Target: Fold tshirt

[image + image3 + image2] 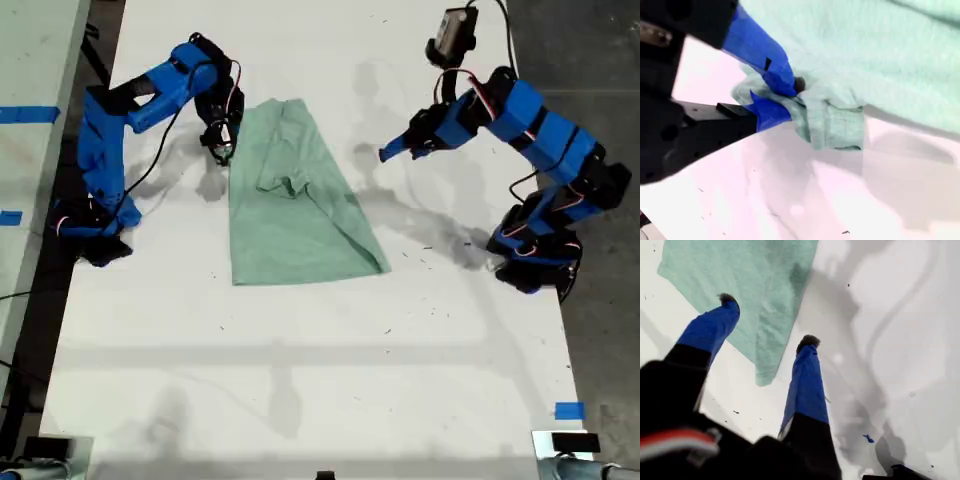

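Tshirt (300,200) lies lengthwise 12-to-6 in the exterior view; second gripper (790,97) clamps its 10 o'clock edge, first gripper (770,320) hangs apart, empty.

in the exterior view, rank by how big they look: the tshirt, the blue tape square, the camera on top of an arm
1. the tshirt, by far the largest
2. the camera on the arm at the exterior view's right
3. the blue tape square; the camera sits nearer the lens, so this gap is unsure
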Available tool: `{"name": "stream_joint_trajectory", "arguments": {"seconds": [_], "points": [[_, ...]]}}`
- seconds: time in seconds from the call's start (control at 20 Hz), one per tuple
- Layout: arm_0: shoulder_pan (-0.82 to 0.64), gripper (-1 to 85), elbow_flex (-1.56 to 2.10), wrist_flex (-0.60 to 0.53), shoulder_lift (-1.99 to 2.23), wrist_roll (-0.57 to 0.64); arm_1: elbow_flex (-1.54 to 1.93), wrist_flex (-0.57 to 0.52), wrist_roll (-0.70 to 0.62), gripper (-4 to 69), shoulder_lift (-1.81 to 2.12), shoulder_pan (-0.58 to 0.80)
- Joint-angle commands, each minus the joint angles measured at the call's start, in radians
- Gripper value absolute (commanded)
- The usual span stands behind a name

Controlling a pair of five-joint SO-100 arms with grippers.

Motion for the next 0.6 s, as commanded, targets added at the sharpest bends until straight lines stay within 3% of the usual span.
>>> {"name": "stream_joint_trajectory", "arguments": {"seconds": [0.0,0.15,0.55], "points": [[0.049,0.0,-0.11,0.034,0.143,0.0,-0.003,-0.029,0.009,23.3,0.063,0.014],[0.107,0.0,-0.138,-0.009,0.195,0.02,0.005,-0.034,0.009,23.3,0.063,0.014],[0.296,0.3,-0.259,-0.284,-0.06,0.067,0.034,-0.052,0.017,23.2,0.063,0.008]]}}
